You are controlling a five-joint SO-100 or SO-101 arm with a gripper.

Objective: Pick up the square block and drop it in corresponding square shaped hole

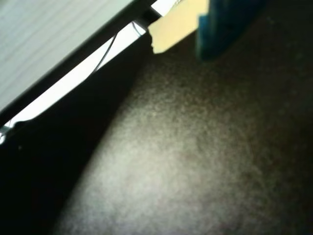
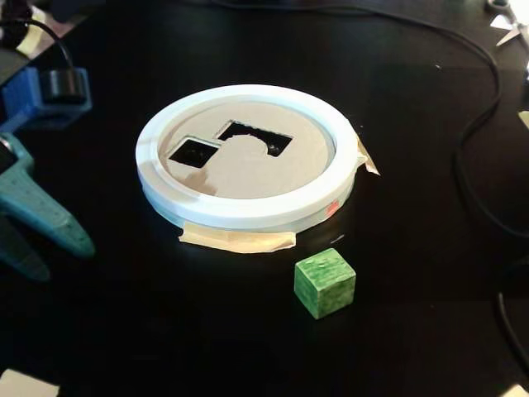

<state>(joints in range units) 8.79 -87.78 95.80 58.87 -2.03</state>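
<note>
A green square block [image 2: 325,283] sits on the black table just in front of a white round ring board [image 2: 248,211]. The board's tan top has a small square hole [image 2: 194,151] at its left and a larger odd-shaped hole [image 2: 256,137] beside it. My gripper [image 2: 62,260], with teal fingers [image 2: 50,217], is at the left edge of the fixed view, left of the board and far from the block. Its jaws stand apart and hold nothing. The wrist view shows mostly dark table [image 1: 195,156]; the block is out of that view.
Masking tape [image 2: 240,240] holds the board to the table. A black cable [image 2: 479,124] curves along the right side. In the wrist view a blurred blue shape [image 1: 225,27] and a strip of tan tape [image 1: 173,27] sit at the top.
</note>
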